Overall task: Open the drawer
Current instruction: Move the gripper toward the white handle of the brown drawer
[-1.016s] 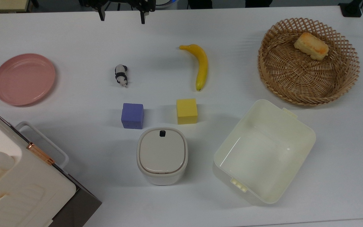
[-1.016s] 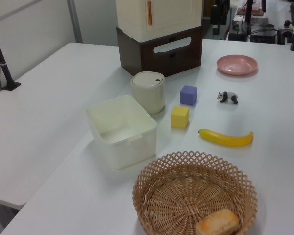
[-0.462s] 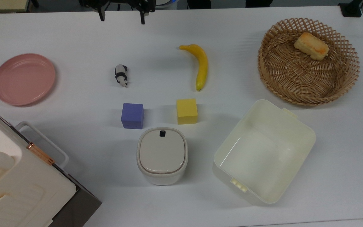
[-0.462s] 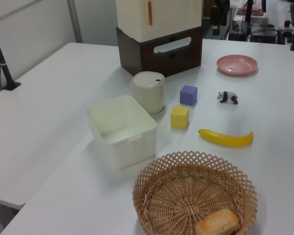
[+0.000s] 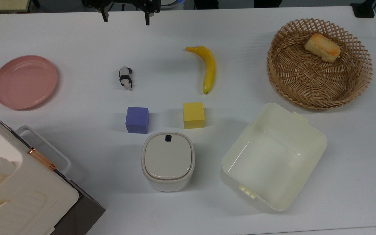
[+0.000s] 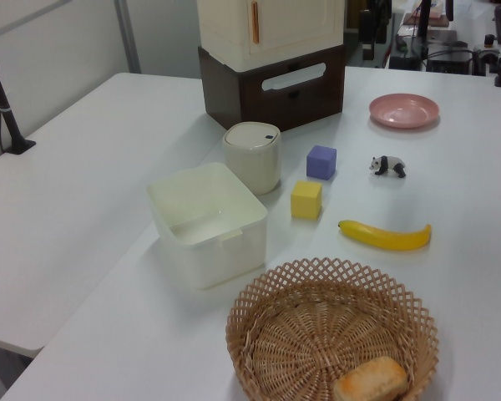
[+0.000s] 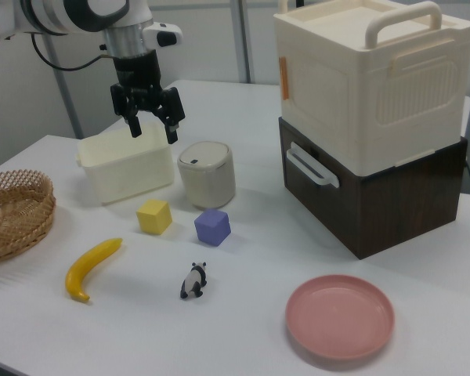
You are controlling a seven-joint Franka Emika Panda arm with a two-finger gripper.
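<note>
Surface: white [image 5: 77, 39], crowded with small things.
Drawer [image 7: 329, 184]: shut, right of the right view.
Jaws: gripper [image 7: 151, 125] spread wide, empty, upper left.
Risk: sweeping across could topple the bin [image 7: 207, 174].

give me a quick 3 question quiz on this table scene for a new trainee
1. True or false: the drawer is already pulled out of the cabinet.
2. What lies inside the wicker basket?
A. the banana
B. a piece of bread
C. the toy panda
3. Fill in: in the right view, the open gripper hangs in the air in front of the cream ____.

Key:
1. False. Its dark front panel sits flush, and the white handle is untouched.
2. B. The bread lies in it; the banana and the panda lie on the table.
3. tub.
</note>
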